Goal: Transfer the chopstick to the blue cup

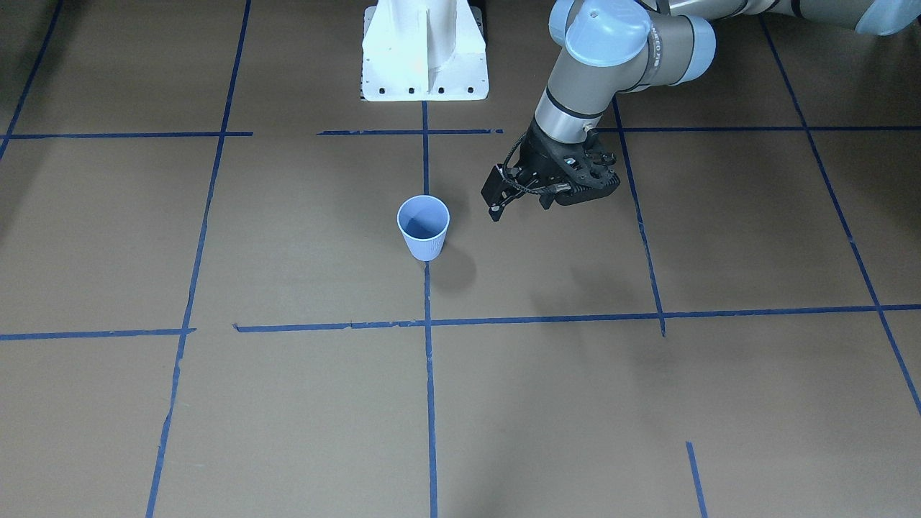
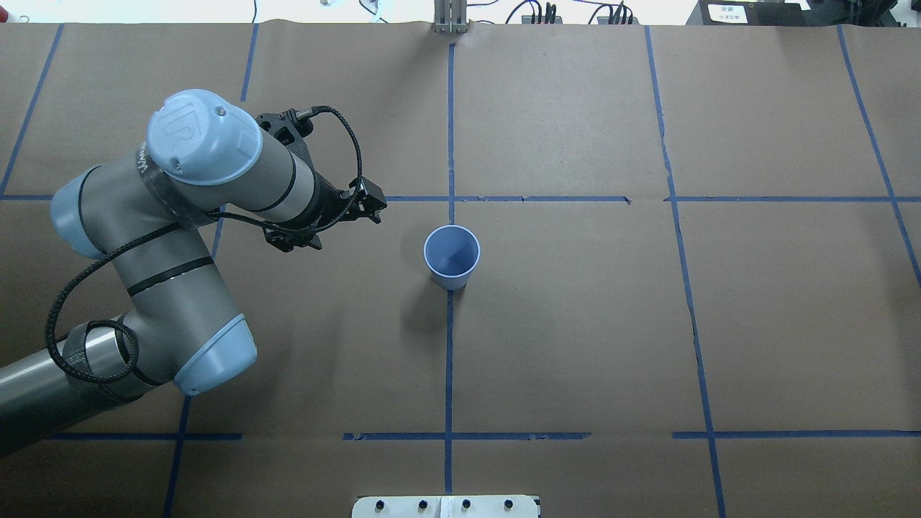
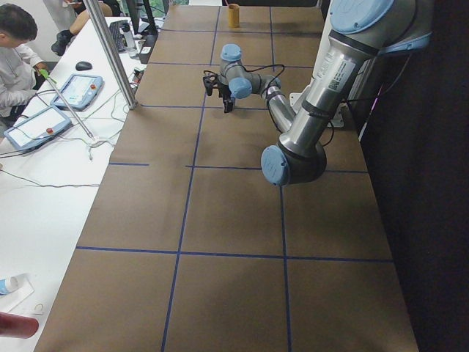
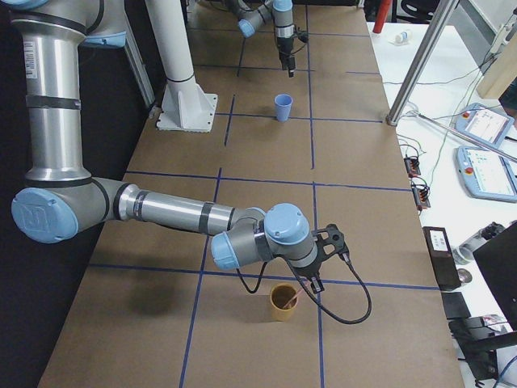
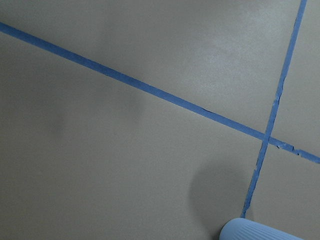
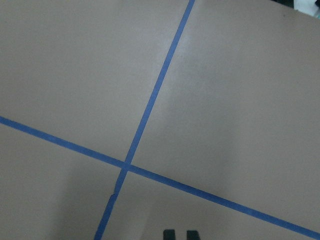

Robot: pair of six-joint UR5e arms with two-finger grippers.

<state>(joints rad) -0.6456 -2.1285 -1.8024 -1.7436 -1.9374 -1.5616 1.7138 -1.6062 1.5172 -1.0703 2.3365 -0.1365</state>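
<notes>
The blue cup (image 1: 423, 227) stands upright near the table's middle on a blue tape line and looks empty; it also shows in the overhead view (image 2: 451, 256), the right-side view (image 4: 283, 107) and at the bottom edge of the left wrist view (image 5: 260, 232). My left gripper (image 1: 495, 210) hovers a short way beside the cup, apart from it, and is open and empty (image 2: 372, 204). My right gripper holds a pale chopstick (image 4: 291, 301) at a brown cup (image 4: 281, 307) at the table's right end. My right gripper (image 4: 313, 283) hangs just above that cup, its fingertips (image 6: 169, 234) a narrow gap apart.
The table is brown paper crossed by blue tape lines (image 2: 449, 360). The robot's white base (image 1: 424, 50) stands at the table's edge. An operator and tablets are beside the table in the left-side view (image 3: 18, 59). Metal poles (image 4: 420, 56) stand along the far side.
</notes>
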